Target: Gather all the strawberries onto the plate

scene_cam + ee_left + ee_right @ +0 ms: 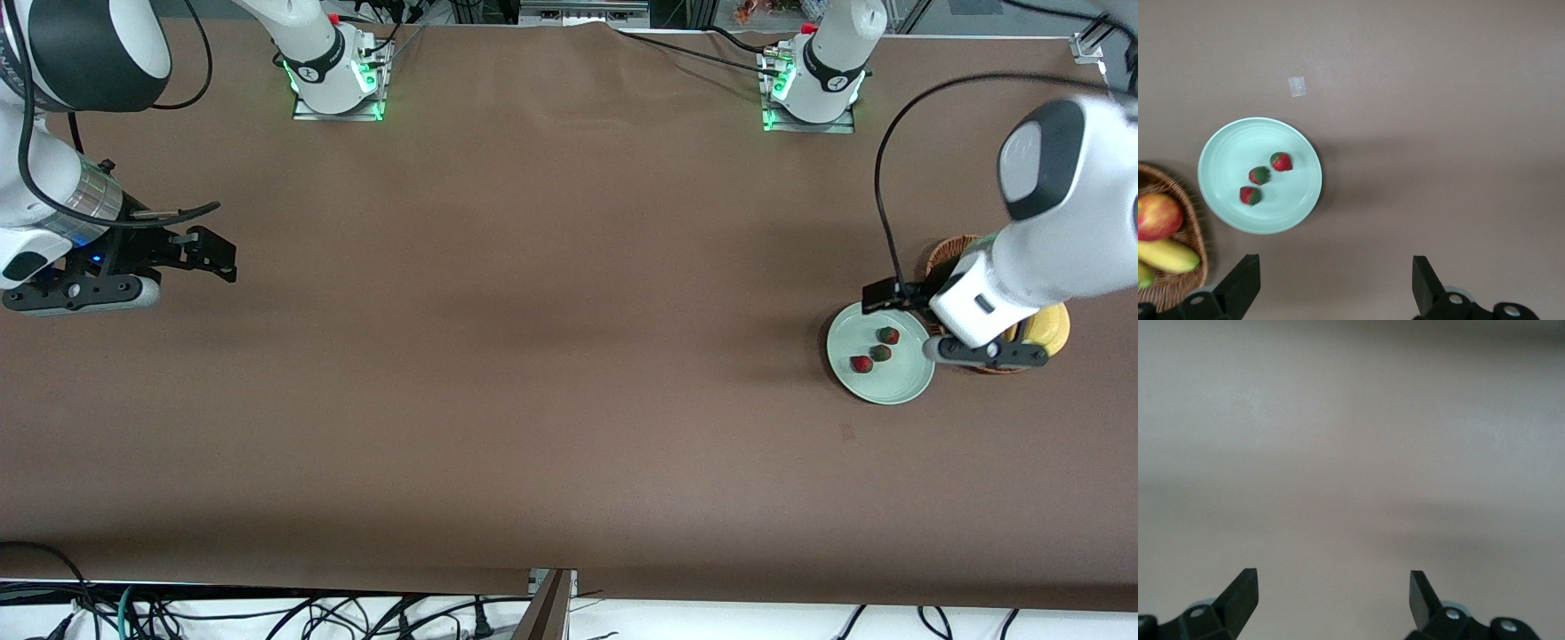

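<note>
Red strawberries [877, 348] sit together on the mint plate [853, 384] as the left gripper [1331, 293] hovers spread empty, the right gripper [1333, 600] waiting, fingers apart

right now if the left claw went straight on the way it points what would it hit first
Probably bare table: the left claw, open, faces brown cloth beside the plate holding three strawberries. Depth is unclear.
</note>
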